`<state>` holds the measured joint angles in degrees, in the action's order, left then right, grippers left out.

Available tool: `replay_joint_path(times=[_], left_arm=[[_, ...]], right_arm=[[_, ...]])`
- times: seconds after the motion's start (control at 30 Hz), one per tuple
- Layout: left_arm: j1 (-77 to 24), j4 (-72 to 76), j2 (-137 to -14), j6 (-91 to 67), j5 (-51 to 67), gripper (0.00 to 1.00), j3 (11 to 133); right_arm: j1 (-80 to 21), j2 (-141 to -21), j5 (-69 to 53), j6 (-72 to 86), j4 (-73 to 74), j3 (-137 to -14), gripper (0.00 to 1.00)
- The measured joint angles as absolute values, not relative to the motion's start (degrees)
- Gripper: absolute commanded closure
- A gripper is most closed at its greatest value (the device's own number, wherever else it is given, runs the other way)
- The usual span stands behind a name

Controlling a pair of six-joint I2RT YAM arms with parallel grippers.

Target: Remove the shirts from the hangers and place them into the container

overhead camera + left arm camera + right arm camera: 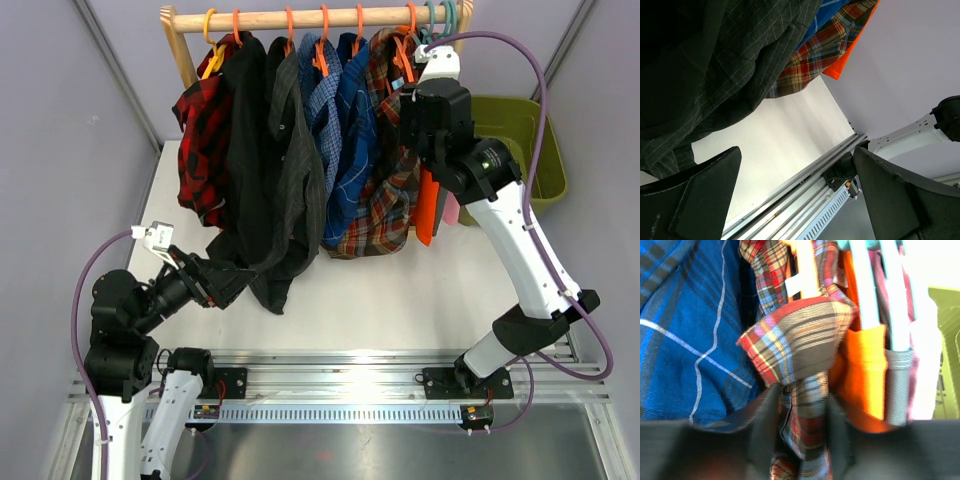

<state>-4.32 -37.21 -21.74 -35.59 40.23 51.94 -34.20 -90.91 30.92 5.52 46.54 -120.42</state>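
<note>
Brown-red-teal plaid shirt (800, 340) bunches (collar folded over) in right hand (804, 400).

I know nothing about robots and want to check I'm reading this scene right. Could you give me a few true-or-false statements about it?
1. The left gripper is open and empty. True.
2. Every hanger is orange. False: a yellow hanger and teal hangers hang there too.
3. The right gripper has the brown-red-teal plaid shirt between its fingers. True.
4. The olive-green laundry basket stands at the left end of the wooden rail. False: it stands at the right end.
</note>
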Motion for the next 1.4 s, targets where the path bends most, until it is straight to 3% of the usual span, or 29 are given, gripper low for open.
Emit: replay_joint_path(times=[0.17,1.03,1.4], left_arm=[[-4.32,-37.17,-21.50,-35.79,40.23,0.01,51.94],[-4.32,-36.27,-20.97,-36.05,40.32,0.01,50.98],[-4.32,-30.04,-21.12,-38.17,41.91,0.01,50.46]], right_arm=[[-33.89,-89.89,30.76,5.91,46.61,-120.40,1.00],[-33.85,-81.69,25.43,-0.30,36.99,-114.48,1.00],[-38.33,-60.82,26.20,-1.04,34.06,-96.31,1.00]])
